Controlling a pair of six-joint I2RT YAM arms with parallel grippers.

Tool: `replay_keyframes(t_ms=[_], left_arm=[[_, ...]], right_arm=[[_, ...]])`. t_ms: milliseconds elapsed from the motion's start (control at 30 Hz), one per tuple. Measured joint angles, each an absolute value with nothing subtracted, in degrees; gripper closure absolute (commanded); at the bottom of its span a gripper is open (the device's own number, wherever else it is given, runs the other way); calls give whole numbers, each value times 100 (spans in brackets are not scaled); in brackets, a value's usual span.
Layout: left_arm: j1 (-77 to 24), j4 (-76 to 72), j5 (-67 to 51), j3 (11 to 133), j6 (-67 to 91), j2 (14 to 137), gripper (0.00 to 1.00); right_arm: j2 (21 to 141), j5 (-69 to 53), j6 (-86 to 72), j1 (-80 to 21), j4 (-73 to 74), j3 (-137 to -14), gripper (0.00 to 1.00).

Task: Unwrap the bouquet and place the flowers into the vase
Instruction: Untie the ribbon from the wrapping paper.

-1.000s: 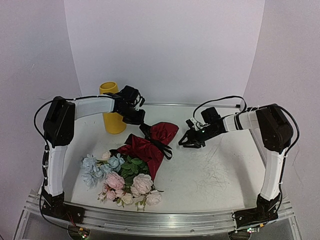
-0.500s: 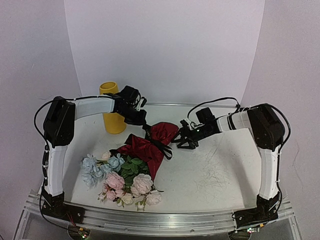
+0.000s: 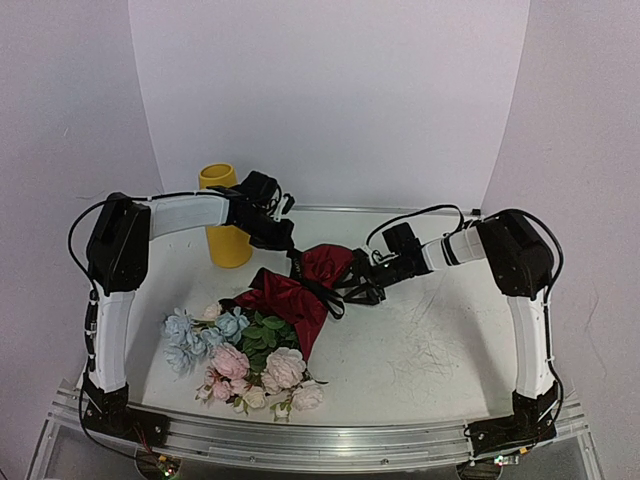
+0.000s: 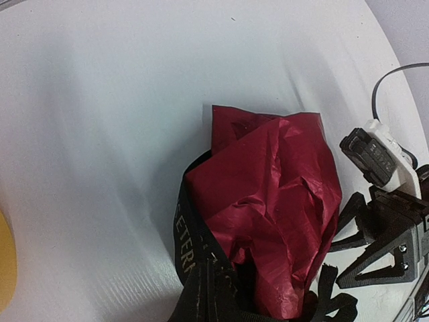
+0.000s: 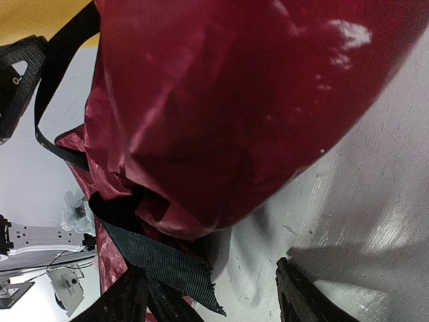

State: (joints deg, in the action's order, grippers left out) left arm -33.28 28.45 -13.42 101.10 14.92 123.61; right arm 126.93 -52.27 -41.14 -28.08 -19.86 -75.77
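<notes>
The bouquet (image 3: 290, 300) lies on the table with its flowers (image 3: 245, 355) toward the near left. Its dark red paper (image 3: 325, 268) points to the back, tied with a black ribbon (image 3: 318, 290). My left gripper (image 3: 286, 247) is shut on a ribbon strand just above the paper's left side; in the left wrist view that ribbon (image 4: 188, 235) runs down to my jaws. My right gripper (image 3: 362, 284) stands open against the paper's right side. In the right wrist view the paper (image 5: 234, 100) fills the upper middle, and a frayed ribbon tail (image 5: 167, 261) lies between my fingertips (image 5: 295, 288). The yellow vase (image 3: 226, 232) stands upright behind my left arm.
The white backdrop curves up right behind the vase. Cables loop off the right arm (image 3: 440, 212) above the table. The table's metal front rail (image 3: 330, 440) runs just below the flower heads.
My right gripper has edged slightly left, closer to the paper's right side. The left gripper and the bouquet have barely moved.
</notes>
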Motion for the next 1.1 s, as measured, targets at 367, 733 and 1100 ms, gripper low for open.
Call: replay_keyframes(t_ms=[367, 733, 1100], left_arm=[[-3328, 2844, -1352, 10109, 1474, 12361, 100], [-3328, 2845, -1348, 10034, 1431, 12361, 100], [-3328, 2844, -1328, 9923, 1345, 12093, 100]], right_arm=[[12733, -5505, -4682, -2832, -2456, -7573, 82], [12718, -5586, -4917, -2832, -2709, -7370, 100], [12323, -5477, -4863, -2827, -2770, -7230, 82]])
